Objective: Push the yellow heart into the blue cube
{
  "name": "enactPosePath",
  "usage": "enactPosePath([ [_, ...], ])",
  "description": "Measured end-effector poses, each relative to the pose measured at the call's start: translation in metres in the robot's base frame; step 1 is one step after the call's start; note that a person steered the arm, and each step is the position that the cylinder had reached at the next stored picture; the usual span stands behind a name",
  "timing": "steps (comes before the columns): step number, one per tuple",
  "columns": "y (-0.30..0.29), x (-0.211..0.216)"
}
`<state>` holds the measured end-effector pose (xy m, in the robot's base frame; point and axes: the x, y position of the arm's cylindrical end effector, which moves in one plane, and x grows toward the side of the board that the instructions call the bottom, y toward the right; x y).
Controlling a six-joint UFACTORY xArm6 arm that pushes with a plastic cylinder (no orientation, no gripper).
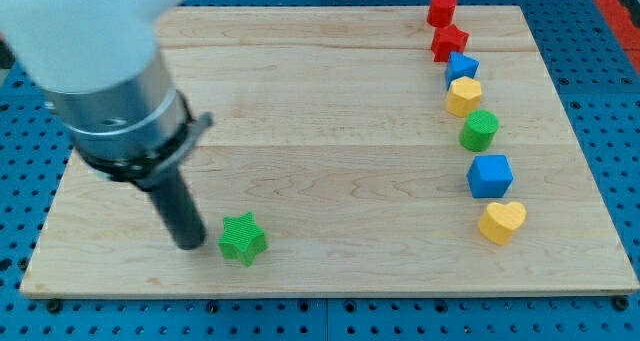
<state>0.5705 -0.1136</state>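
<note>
No pincer is fitted; my tip (190, 245) is being held just left of the green star (242, 238), well apart from the yellow heart (501, 222), which is lying just below the blue cube (489, 175).

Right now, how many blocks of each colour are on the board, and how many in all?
Red: 2, red cylinder and red star
Blue: 2, small blue block and blue cube
Yellow: 2, yellow hexagon and yellow heart
Green: 2, green cylinder and green star
Total: 8
</note>
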Motion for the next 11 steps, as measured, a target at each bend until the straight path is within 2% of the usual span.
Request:
enactPosePath([
  [3, 0.138, 0.008],
  [4, 0.151, 0.003],
  [5, 0.176, 0.047],
  [6, 0.250, 0.048],
  [7, 0.282, 0.027],
  [8, 0.277, 0.015],
  [9, 0.312, 0.046],
  [10, 0.312, 0.009],
  [11, 0.310, 0.003],
])
